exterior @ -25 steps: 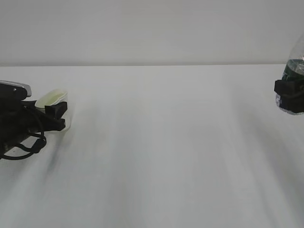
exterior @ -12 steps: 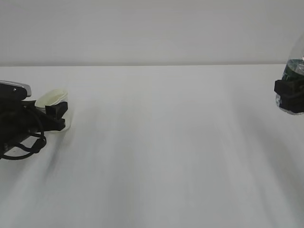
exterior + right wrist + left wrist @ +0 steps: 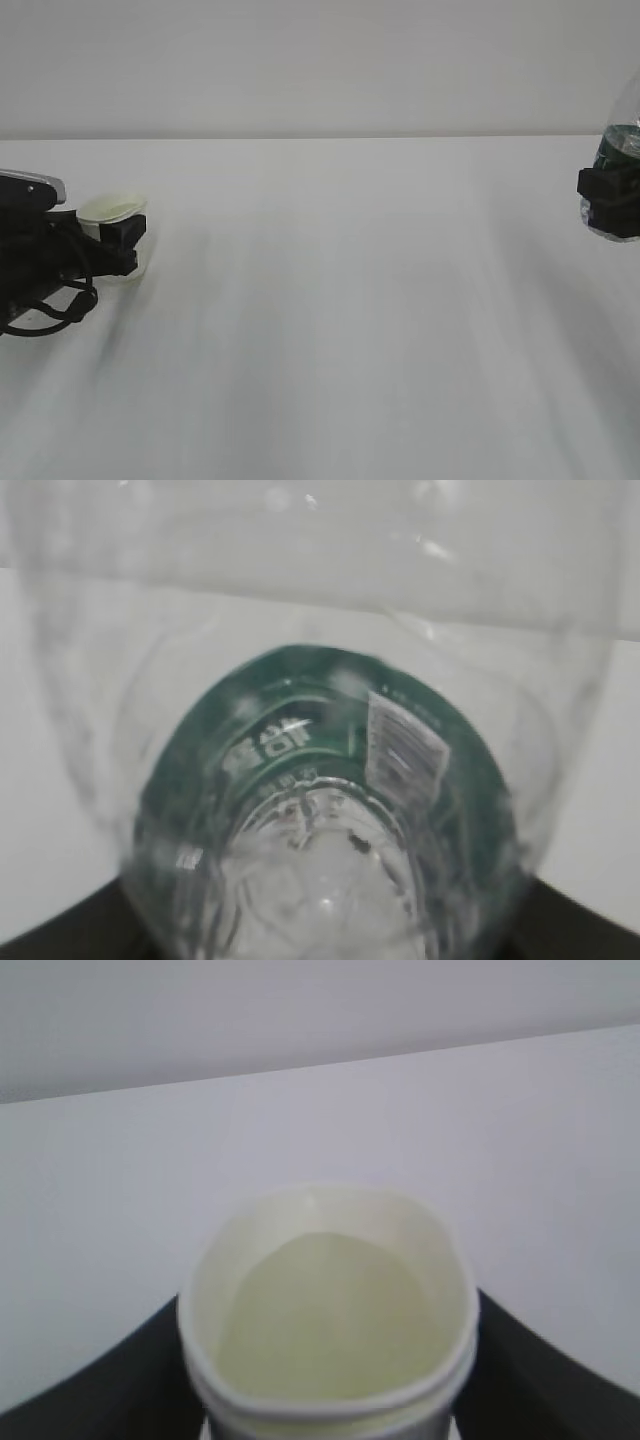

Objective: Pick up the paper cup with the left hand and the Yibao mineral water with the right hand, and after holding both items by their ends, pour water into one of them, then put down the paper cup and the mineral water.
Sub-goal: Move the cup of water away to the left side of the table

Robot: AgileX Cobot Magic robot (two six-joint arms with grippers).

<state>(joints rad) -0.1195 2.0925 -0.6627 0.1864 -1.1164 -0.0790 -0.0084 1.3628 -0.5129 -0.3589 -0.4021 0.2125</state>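
Item: paper cup, far left of the white desk. I am reading it as upright, mouth up, long axis vertical, sitting at desk level between the jaws of the left tool. The left wrist view is showing the black fingers flanking the cup's wall; whether they are gripping or just clearing it I cannot tell, possibly letting go.

Item: Yibao mineral water, far right edge, well apart from the cup. The right tool is clamping it around the lower body below the green label. The bottle is standing roughly vertical, neck up and leaning slightly, partly cropped.

Step in hand, as I am judging it: the putting-down stage, cup first. Next move is calling for the left jaws to clear the cup without tipping it, then the bottle to be lowered upright onto the desk and let go.
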